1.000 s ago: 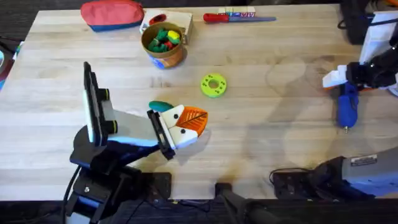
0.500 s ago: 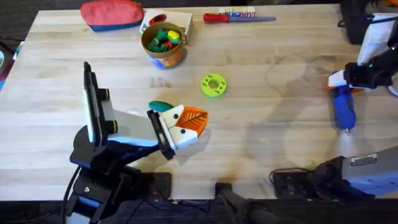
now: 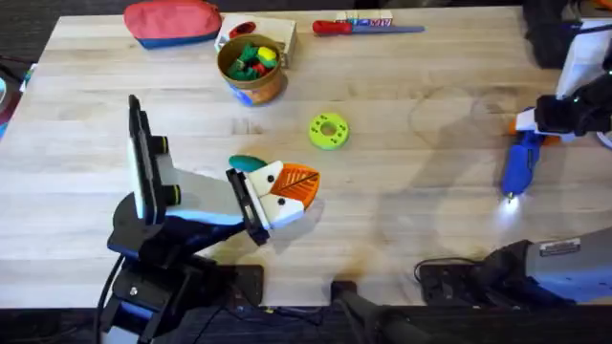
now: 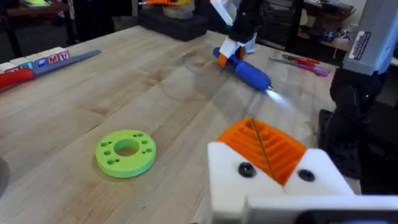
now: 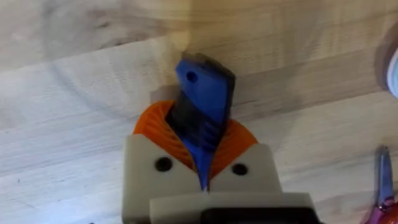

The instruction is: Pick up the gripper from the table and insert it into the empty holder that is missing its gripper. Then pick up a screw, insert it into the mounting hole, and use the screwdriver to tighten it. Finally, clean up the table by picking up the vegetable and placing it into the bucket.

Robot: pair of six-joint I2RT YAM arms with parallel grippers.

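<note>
Overhead view: I count one screwdriver, one green mounting-hole disc, one vegetable and one bucket. My right gripper, at 3 o'clock on the table, is clamped on the screwdriver's butt end; the tool is thick, bright blue, its lit tip pointing toward 6 o'clock. My left gripper, orange pads pressed together and empty, sits just beside the teal vegetable.

Robotics lab: butcher-block workbench, equipment racks behind.
</note>
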